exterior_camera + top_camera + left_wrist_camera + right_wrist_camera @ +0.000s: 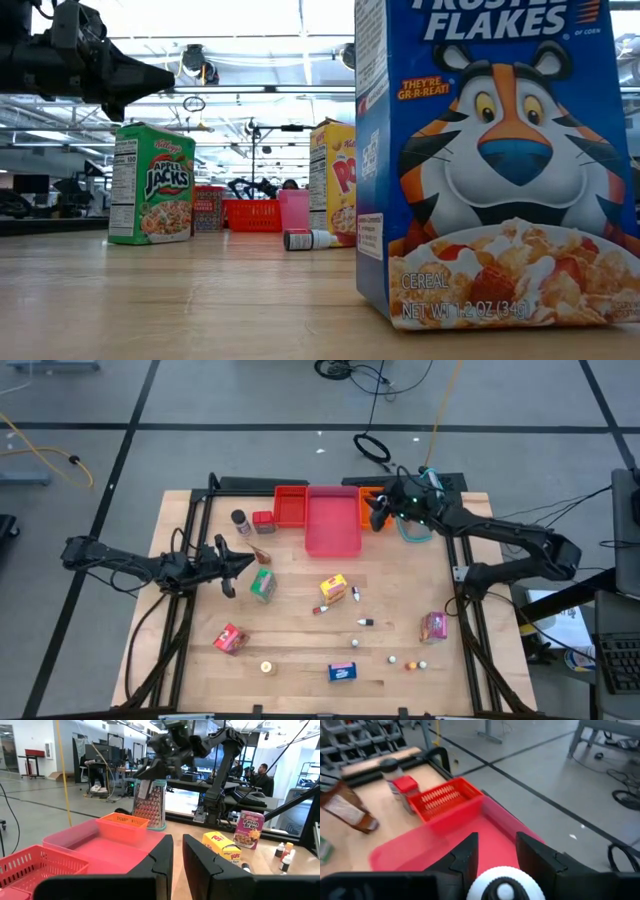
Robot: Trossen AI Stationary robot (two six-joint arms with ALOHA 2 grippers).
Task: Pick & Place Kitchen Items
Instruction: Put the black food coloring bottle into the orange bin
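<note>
From above, three trays sit at the desk's [300, 625] far edge: red tray [290, 506], pink tray [331, 520], orange tray [368, 502]. Three boxes lie mid-desk and near: green box [263, 585], yellow box [333, 588], blue box [343, 672]; two pink boxes, one [229, 639] near-left, one [433, 626] right. A shaker [240, 520] and a red box [263, 522] stand left of the red tray. The left claw [238, 563] hovers left of the green box; the right claw [378, 512] hangs over the orange tray. At desk level, the blue box [490, 160] stands upright, blocking the right side; a small bottle [310, 239] lies sideways. The left wrist shows its fingers [155, 862] slightly apart, nothing between them, and a grater [150, 804] under the right claw. The right wrist shows its fingers [465, 855] apart above the pink tray [440, 845].
</note>
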